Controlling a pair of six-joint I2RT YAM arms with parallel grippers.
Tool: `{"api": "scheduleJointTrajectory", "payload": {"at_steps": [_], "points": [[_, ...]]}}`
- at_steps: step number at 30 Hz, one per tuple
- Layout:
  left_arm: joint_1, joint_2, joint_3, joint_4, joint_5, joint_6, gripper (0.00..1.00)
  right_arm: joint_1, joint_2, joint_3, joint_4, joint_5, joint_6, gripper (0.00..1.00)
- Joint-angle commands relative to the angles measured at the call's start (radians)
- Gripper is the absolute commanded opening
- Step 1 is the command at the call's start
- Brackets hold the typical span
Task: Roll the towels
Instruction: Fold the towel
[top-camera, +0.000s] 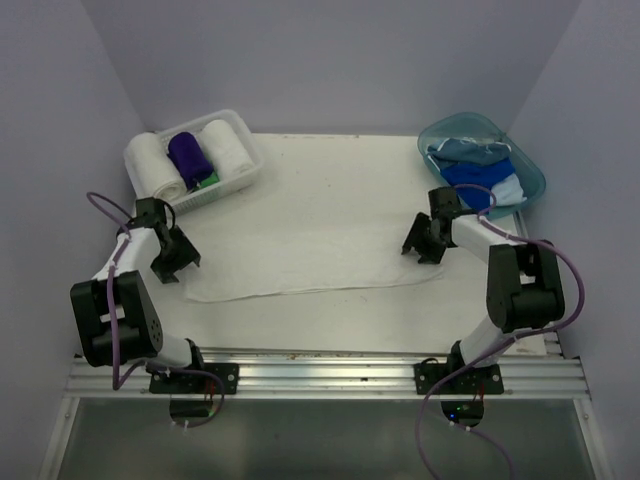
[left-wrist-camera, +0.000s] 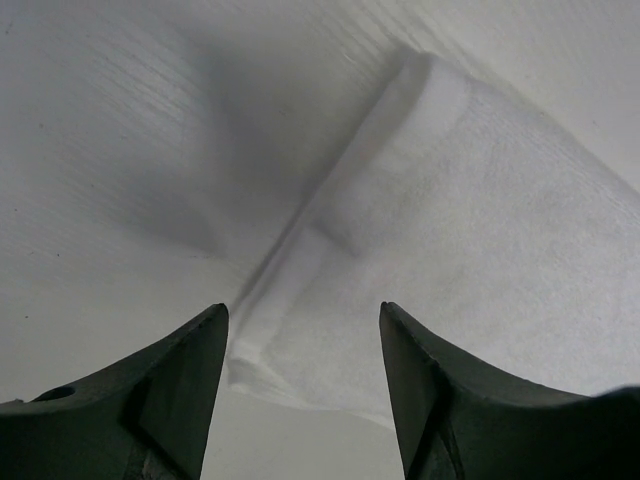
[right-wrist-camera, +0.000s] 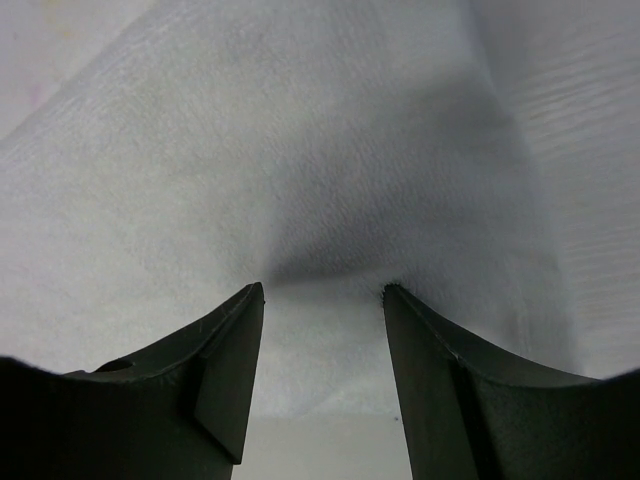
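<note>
A white towel (top-camera: 310, 262) lies flat on the table as a long folded strip. My left gripper (top-camera: 172, 262) hovers at its left end. In the left wrist view the towel's folded corner (left-wrist-camera: 330, 300) shows between the open fingers of my left gripper (left-wrist-camera: 303, 315), with nothing held. My right gripper (top-camera: 425, 243) is at the strip's right end. In the right wrist view it (right-wrist-camera: 323, 292) stands open low over the towel (right-wrist-camera: 300, 180), fingertips at the cloth, gripping nothing. Two rolled white towels (top-camera: 155, 165), a purple roll (top-camera: 188, 155) and a green one (top-camera: 208, 182) lie in the basket.
The white lattice basket (top-camera: 250, 150) stands at the back left. A translucent teal tub (top-camera: 535, 175) at the back right holds loose royal blue (top-camera: 480, 175) and pale blue (top-camera: 470, 150) towels. Walls close in on both sides.
</note>
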Motion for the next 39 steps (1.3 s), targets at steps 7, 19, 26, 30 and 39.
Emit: {"api": "scheduleJointTrajectory", "payload": {"at_steps": [7,19,26,30,39], "points": [[0.004,0.003,0.032,0.044,0.089,0.045,0.69,-0.111,-0.040,-0.092,0.044,0.013,-0.034,0.58],[-0.019,0.081,0.001,0.084,0.121,0.058,0.60,-0.079,-0.127,-0.072,0.030,-0.024,-0.041,0.59],[-0.034,0.175,0.004,0.097,0.089,0.044,0.52,-0.073,-0.138,-0.080,0.027,-0.025,-0.038,0.60],[-0.088,0.203,-0.002,0.098,0.075,0.012,0.47,-0.071,-0.141,-0.081,0.033,-0.025,-0.032,0.60],[-0.136,0.243,0.010,0.101,0.066,-0.034,0.00,-0.068,-0.161,-0.075,0.017,-0.015,-0.038,0.60]]}}
